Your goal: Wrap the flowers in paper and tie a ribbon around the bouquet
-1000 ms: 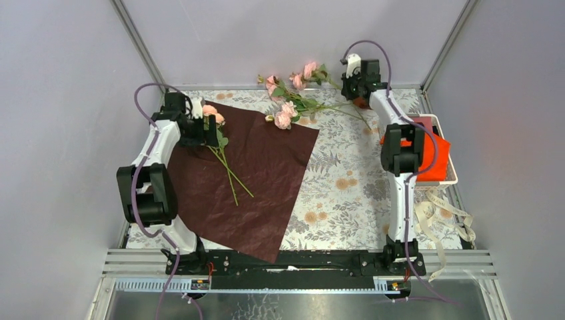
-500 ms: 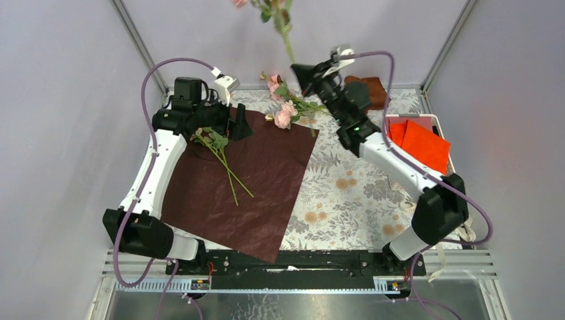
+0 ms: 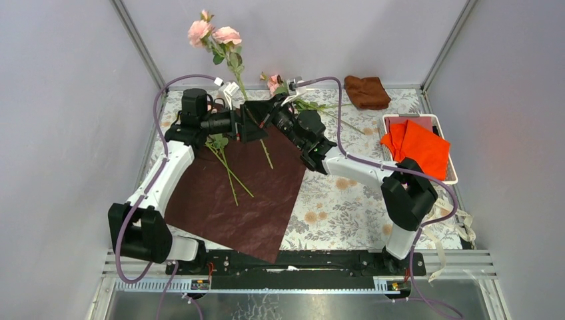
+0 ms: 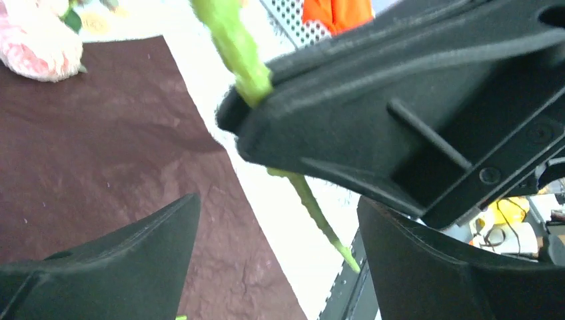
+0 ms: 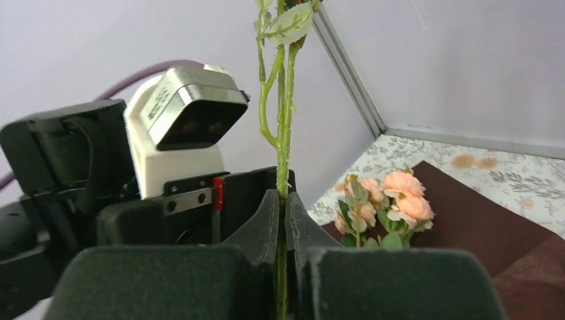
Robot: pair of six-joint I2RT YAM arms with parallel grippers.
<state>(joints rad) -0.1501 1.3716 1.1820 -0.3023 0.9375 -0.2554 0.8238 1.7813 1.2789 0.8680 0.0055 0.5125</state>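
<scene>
The paper (image 3: 226, 193) lies flat, its far corner hidden under both grippers. The left gripper (image 4: 278, 223) has its fingers spread wide. The right gripper (image 5: 281, 200) pinches an upright stem of the flowers (image 3: 214, 33). The ribbon (image 3: 465, 230) is partly hidden behind the right arm (image 3: 406, 200).

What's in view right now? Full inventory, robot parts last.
held rose sprig: one, pink blooms, green stem, upright above the paper's far edge
roses on paper: one small bunch, pink, far left of the sheet
loose roses: a few, pink, far table edge
paper: one sheet, dark maroon, flat, left half of the table
brown cloth: one, far right
orange sheets: count unclear, in the tray
white tray: one, right side
ribbon: cream, near right edge
table: floral cover
left end effector: open, beside the held sprig
right end effector: shut on the sprig's stem
</scene>
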